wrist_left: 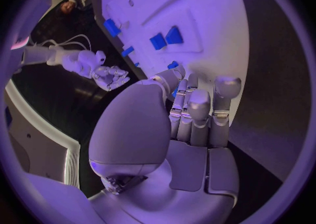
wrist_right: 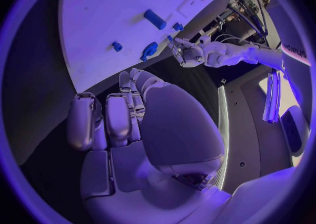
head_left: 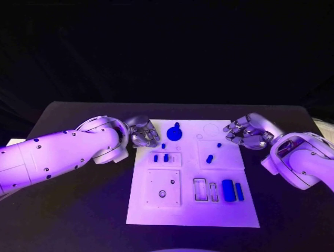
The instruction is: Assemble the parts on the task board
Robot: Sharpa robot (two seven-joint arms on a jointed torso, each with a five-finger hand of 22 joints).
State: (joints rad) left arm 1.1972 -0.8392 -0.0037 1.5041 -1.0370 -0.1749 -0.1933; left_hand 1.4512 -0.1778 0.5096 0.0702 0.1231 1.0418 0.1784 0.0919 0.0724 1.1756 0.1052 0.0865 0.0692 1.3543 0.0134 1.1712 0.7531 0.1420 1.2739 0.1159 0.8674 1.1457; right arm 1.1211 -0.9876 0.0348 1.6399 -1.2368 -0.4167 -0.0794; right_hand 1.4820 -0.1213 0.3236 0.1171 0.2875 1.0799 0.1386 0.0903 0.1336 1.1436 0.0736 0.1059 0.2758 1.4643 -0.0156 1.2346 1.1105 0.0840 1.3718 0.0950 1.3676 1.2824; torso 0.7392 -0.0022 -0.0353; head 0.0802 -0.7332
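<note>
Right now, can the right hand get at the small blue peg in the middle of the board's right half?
Probably yes. The right hand hovers at the task board's far right edge, holding nothing, and nothing stands between it and the blue peg.

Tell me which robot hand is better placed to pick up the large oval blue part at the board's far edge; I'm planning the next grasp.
Probably the left robot hand: it sits close beside the oval blue part, nothing between. The right robot hand is farther off, across the task board.

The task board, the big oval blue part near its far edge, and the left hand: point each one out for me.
task board [head_left: 189,210]: head view, bare white area near its front edge.
oval blue part [head_left: 175,133]: head view, middle of its body.
left hand [head_left: 143,131]: head view, middle of the silver hand.
</note>
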